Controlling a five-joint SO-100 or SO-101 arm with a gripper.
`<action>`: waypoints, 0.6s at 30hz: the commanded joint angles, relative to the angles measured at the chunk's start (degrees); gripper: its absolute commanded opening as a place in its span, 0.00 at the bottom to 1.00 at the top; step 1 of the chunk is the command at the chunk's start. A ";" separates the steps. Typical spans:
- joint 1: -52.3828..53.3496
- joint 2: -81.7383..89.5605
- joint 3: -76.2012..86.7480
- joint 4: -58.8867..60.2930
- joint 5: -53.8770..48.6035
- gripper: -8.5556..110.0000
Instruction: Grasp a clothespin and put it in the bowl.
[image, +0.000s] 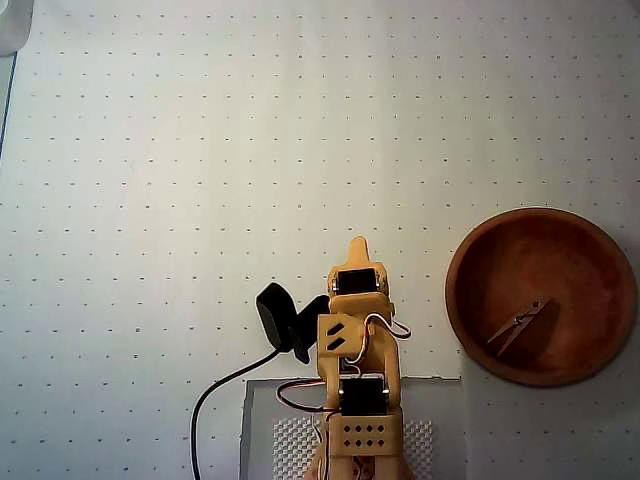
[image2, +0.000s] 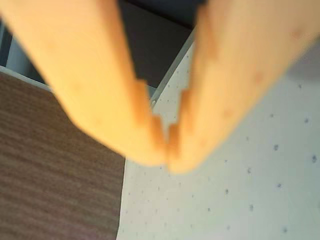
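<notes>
Since the clothespin (image: 521, 326), light and stiff, is seen lying inside the bowl (image: 470, 262), the gripper (image2: 167, 150) is closed, empty

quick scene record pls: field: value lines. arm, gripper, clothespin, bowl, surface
arm: folded back at the bottom centre of the overhead view, over its base plate
gripper: shut, tips together and nothing between the fingers, wrist view
clothespin: lying inside the bowl, lower middle, tilted diagonally
bowl: reddish-brown, upright, at the right edge of the overhead view, clear of the arm
surface: white mat with a dot grid, no other loose items seen
task state: clothespin already in bowl
</notes>
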 joint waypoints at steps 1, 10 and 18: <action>-0.09 3.25 -1.41 5.71 -0.26 0.05; 0.35 2.99 -1.49 15.82 -0.18 0.05; 0.35 3.16 -1.49 16.88 -0.70 0.05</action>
